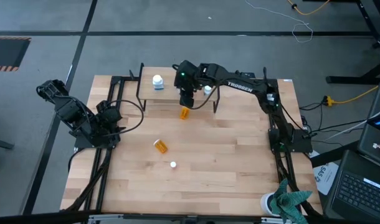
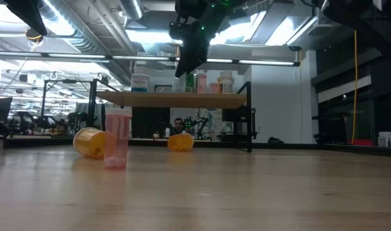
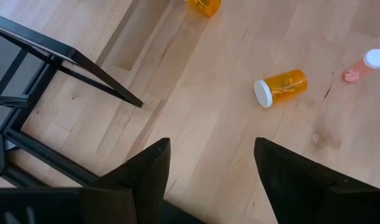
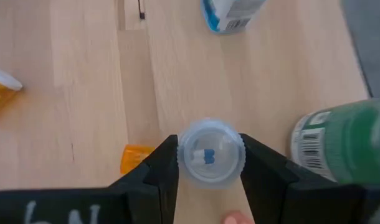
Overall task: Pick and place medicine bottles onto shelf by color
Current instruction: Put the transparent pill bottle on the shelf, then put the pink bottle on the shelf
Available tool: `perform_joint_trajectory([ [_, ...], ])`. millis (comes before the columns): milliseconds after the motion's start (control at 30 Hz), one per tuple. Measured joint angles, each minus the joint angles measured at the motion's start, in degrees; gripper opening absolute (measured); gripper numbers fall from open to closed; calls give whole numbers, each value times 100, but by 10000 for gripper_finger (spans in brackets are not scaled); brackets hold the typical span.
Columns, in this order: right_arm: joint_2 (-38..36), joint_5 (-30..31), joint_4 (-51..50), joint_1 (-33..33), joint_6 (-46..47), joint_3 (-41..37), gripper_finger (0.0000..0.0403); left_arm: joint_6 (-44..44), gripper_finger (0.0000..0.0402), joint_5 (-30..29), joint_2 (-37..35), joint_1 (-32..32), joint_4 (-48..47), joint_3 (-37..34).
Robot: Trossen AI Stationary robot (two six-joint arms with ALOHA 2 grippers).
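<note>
A clear bottle (image 4: pixel 210 152) is clamped by the right gripper (image 4: pixel 210 163) above the shelf (image 1: pixel 170 94). The left gripper (image 3: pixel 210 163) is held open at the tabletop's (image 1: pixel 227 168) left edge.

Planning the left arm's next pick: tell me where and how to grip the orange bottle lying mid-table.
Grip the orange bottle across its round body, midway along, coming straight down from above. It lies on its side with its white cap at one end, so set the jaws across the long axis. The left gripper is open and has bare table around the bottle.

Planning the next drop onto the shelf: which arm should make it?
Right. Its pincer grips a clear bottle above the shelf; the left pincer is open, empty, at the table's left edge.
</note>
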Motion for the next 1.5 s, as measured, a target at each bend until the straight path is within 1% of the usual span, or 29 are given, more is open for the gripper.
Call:
perform_joint_trajectory([
  [200,8,-20,-78,-35,2,-2,139,0,228,0,0,0,0,0],
  [233,8,-15,-75,-35,7,-2,141,0,228,0,0,0,0,0],
  [267,8,9,-68,-35,29,-2,150,0,228,0,0,0,0,0],
  [300,8,51,-63,-35,42,-2,167,0,228,0,0,0,0,0],
  [433,8,305,11,-33,29,-1,259,0,228,0,0,0,0,0],
  [500,6,370,68,-35,24,0,297,0,228,0,0,0,0,0],
  [567,6,377,57,-35,18,36,324,0,228,0,0,0,0,0],
  [633,7,394,110,-35,2,141,339,0,228,0,0,0,0,0],
  [767,6,477,154,-7,-4,562,344,0,228,0,0,0,0,0],
  [833,-59,358,252,35,58,698,342,0,228,0,1,0,0,0],
  [933,-297,-353,200,146,322,636,335,0,228,0,0,0,1,0],
  [1067,-450,-1522,-480,403,612,634,325,0,228,0,0,0,3,0],
  [1133,-458,-1775,-914,591,692,636,319,0,228,0,0,0,3,0],
  [1167,-458,-1795,-1127,698,735,615,317,0,228,0,2,0,3,0],
  [1233,-460,-1786,-1384,938,815,436,314,0,228,0,0,0,3,0],
  [1333,-456,-1823,-1303,1336,1153,-57,313,0,228,0,0,0,3,0],
  [1400,-459,-1817,-867,1619,1490,-525,313,0,228,0,0,0,3,0],
  [1500,-451,-1787,295,2042,2035,-1386,313,0,228,0,1,0,3,0],
])
